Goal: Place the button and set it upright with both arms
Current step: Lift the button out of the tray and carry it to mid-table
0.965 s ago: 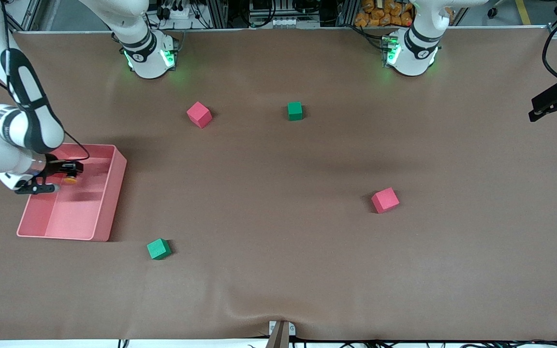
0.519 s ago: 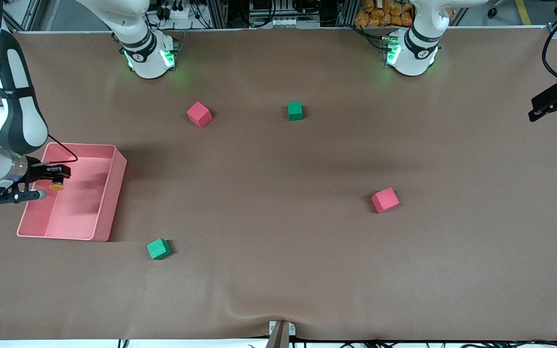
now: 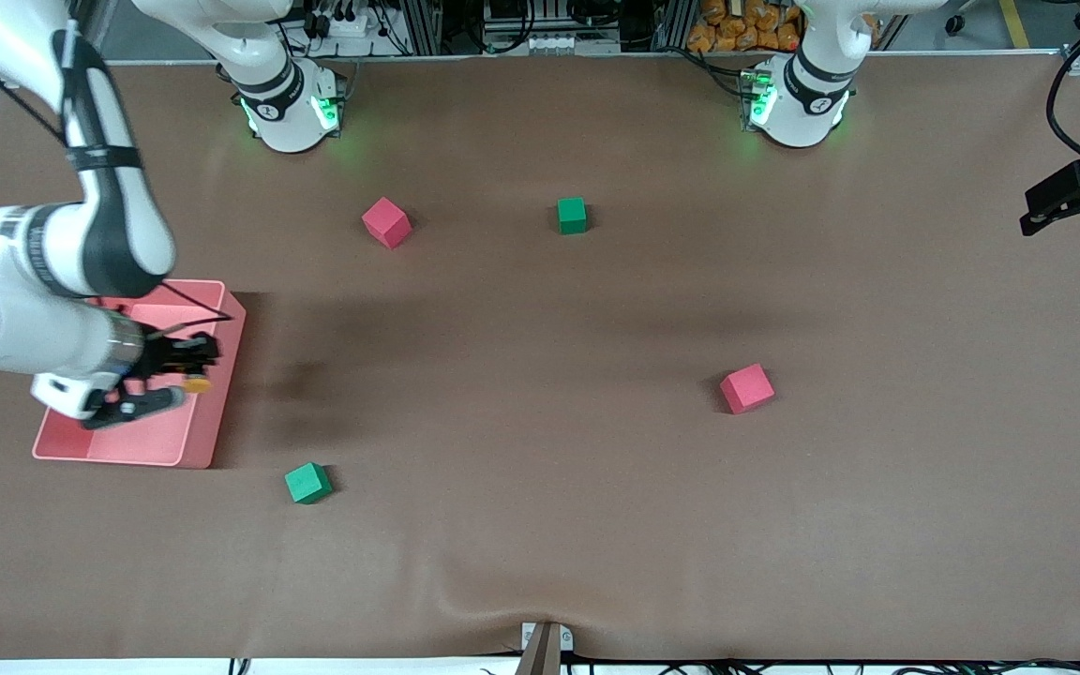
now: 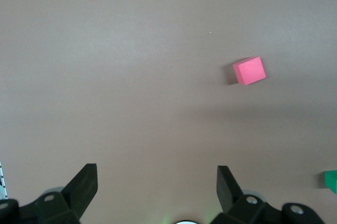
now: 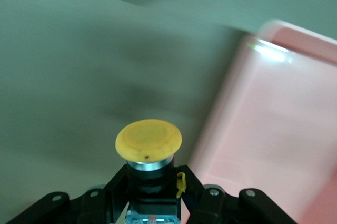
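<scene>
Over the pink tray's (image 3: 207,441) edge, I see my right gripper (image 3: 186,367) clamping the button (image 3: 195,383); the left gripper (image 4: 157,184) waits, jaws wide, holding nothing.

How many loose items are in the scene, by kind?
Red foam cubes: 2
Green foam cubes: 2
Pink plastic tray: 1
Orange-capped push-button: 1, held in the right gripper over the tray
Total: 6

High front camera faces robots; wrist cameras look down closely.
</scene>
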`<state>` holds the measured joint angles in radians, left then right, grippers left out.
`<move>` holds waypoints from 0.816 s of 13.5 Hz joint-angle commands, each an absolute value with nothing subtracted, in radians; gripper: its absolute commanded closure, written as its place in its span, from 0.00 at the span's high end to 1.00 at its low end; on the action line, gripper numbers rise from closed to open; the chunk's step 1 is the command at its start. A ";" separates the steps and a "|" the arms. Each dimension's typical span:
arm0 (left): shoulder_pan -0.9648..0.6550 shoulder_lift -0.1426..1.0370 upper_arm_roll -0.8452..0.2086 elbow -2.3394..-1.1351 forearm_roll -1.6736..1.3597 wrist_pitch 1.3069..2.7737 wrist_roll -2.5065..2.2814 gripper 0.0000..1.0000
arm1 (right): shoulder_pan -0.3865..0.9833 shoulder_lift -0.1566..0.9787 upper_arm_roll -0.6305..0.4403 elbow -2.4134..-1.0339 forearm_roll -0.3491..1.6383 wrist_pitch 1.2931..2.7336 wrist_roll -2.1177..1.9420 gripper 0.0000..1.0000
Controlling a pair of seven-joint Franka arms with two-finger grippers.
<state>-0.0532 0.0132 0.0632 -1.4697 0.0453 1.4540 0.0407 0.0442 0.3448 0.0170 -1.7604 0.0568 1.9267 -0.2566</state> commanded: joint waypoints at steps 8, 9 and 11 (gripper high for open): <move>-0.061 0.032 0.060 -1.460 0.028 1.442 0.037 1.00 | 0.532 0.722 0.005 -1.357 0.219 1.924 0.292 0.00; -0.061 0.032 0.061 -1.460 0.022 1.442 0.038 1.00 | 0.567 0.767 0.005 -1.317 0.251 1.939 0.342 0.00; -0.061 0.038 0.061 -1.460 0.021 1.442 0.044 1.00 | 0.647 0.822 0.005 -1.298 0.275 2.023 0.415 0.00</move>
<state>-0.0575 0.0311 0.0583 -1.4716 0.0363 1.4533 0.0407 0.5842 0.7311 0.0201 -1.3944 0.2356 1.9948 0.3500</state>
